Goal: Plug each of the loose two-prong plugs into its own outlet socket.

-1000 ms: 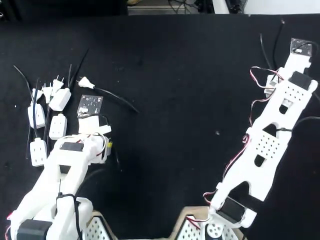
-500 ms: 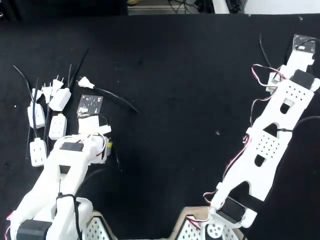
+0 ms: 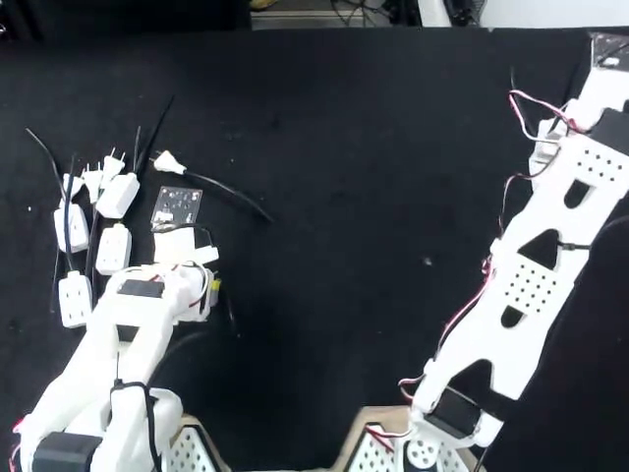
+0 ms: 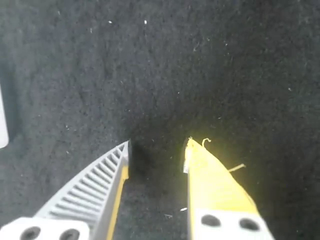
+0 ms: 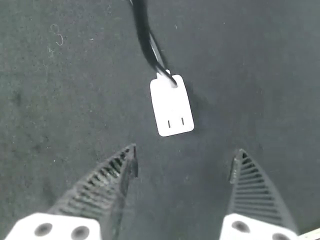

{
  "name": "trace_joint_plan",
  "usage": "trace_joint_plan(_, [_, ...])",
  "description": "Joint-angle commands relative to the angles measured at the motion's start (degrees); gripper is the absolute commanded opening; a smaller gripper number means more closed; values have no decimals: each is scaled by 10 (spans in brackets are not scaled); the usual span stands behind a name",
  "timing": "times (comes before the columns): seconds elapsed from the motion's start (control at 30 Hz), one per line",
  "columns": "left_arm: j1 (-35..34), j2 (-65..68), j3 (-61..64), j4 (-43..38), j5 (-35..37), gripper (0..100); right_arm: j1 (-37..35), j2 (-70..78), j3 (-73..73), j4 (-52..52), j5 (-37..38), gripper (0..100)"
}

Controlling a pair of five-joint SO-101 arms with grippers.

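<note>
Plugs (image 3: 168,161) lie loose beside the sockets (image 3: 114,248), but one is apparently inserted; your left gripper (image 4: 156,145) and right gripper (image 5: 186,150) both gape empty.

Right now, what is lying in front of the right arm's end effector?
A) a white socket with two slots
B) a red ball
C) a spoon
A: the right wrist view shows a white socket with two slots, lying just ahead of the open right end effector.
</note>
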Motion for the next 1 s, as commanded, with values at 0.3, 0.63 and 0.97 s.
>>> trace_joint_plan(0.3, [5,-10,-2,-6,-4,184,-38,-264,376,19,-9,279])
trace_joint_plan(0.63, [5,-10,-3,-6,-4,184,-162,-484,783,-11,45,279])
trace_joint_plan(0.97, [4,-10,-3,-6,-4,184,-404,-691,1146,-216,-26,278])
